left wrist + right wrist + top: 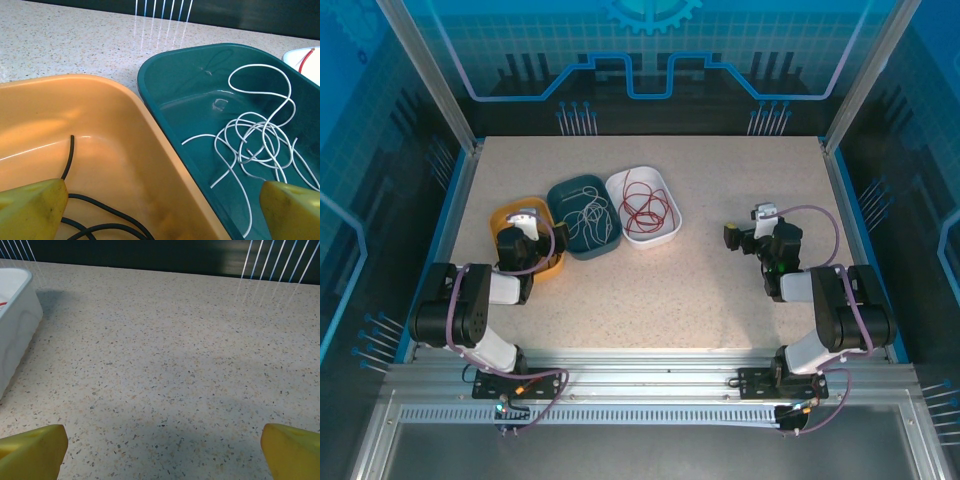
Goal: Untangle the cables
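The cables lie sorted in three trays. A black cable [102,220] curls in the orange tray [125,150], a white cable [260,135] loops in the teal tray [175,75], and a red cable [646,208] coils in the white tray [665,185]. My left gripper [162,210] hangs open over the orange tray [503,217], its yellow fingertips [30,207] straddling the rim shared with the teal tray, nothing between them. Over bare tabletop at the right, my right gripper [162,450] is open and holds nothing. From above, the left gripper [527,232] and right gripper [752,232] stand far apart.
The three trays sit side by side at the table's centre left; the teal tray [582,240] is in the middle. The white tray's corner [15,325] lies left of my right gripper. Speckled tabletop [720,290] stretches between the arms. Walls enclose the table.
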{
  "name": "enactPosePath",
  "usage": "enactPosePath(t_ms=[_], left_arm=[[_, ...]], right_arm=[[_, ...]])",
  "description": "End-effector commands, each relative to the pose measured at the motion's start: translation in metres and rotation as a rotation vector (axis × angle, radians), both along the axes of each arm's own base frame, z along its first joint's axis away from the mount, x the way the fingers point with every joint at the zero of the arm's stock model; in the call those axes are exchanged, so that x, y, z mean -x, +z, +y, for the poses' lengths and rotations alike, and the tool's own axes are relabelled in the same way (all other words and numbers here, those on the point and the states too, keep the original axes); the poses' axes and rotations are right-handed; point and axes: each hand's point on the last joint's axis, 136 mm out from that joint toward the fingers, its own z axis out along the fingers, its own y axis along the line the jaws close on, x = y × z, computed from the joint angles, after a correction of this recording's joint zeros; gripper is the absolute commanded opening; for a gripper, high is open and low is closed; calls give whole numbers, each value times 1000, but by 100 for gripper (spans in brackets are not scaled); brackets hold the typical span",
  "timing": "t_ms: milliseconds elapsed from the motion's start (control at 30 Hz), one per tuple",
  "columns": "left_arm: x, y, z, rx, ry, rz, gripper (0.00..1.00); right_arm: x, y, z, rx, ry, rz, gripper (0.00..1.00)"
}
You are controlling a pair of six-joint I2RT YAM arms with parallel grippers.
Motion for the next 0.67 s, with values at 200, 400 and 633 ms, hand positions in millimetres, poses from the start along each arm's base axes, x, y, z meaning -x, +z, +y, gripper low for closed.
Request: enactPosePath(t_ms=[200,400,633], left_arm=[[-6,13,-6,-19,-38,-34,99],[-6,14,-7,-20,-44,-35,99],[-6,13,-9,-25,-51,-32,99]], right_arm=[[-3,3,3,14,10,-12,100],[-3,3,3,16,9,-13,100],[-3,3,2,17,8,-12,100]])
